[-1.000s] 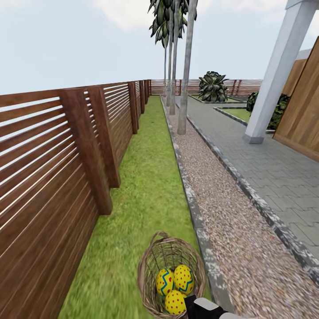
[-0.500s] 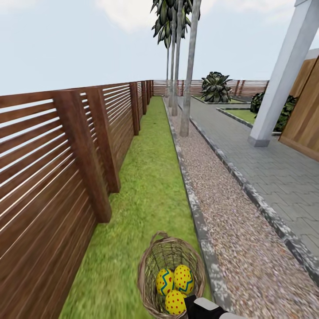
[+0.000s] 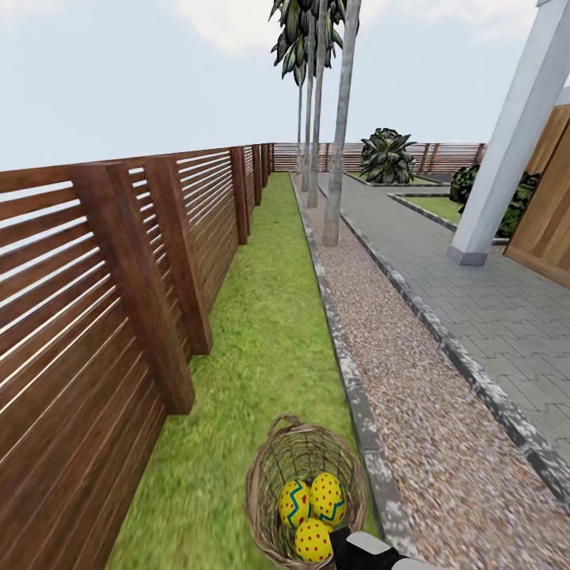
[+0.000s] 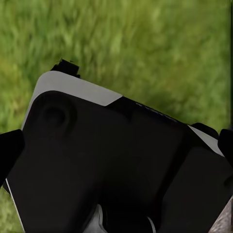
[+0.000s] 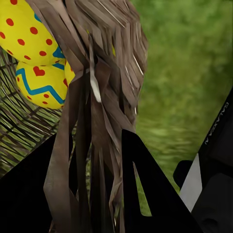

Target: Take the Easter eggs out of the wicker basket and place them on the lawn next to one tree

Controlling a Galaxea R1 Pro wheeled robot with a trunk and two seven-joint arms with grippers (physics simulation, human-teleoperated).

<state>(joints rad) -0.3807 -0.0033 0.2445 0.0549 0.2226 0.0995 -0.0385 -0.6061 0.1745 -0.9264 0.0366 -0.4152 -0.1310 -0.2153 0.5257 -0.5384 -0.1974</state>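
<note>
The wicker basket (image 3: pixel 260 491) hangs low in the head view above the lawn (image 3: pixel 261 340), with the three Easter eggs (image 3: pixel 313 540) lying together inside. My right gripper (image 5: pixel 90 194) is shut on the basket's woven rim (image 5: pixel 104 87), one black finger on each side, and two eggs (image 5: pixel 41 82) show beyond it. Part of the right arm (image 3: pixel 364 552) shows at the basket's near edge. My left gripper (image 4: pixel 116 145) points down at the grass, its black fingertips (image 4: pixel 8 150) far apart and nothing between them. The nearest tree (image 3: pixel 338 142) stands well ahead in the gravel strip.
A brown slatted fence (image 3: pixel 119 301) runs close along the left of the narrow grass strip. A grey stone kerb (image 3: pixel 348 372), a pebble gravel strip (image 3: pixel 404 396) and grey paving (image 3: pixel 491 317) lie to the right. A white pillar (image 3: pixel 511 134) and a wooden wall (image 3: pixel 550 206) stand at far right.
The whole view has slid forward along the grass strip and the fence posts are nearer. The basket and eggs keep the same place in the picture, carried along with me.
</note>
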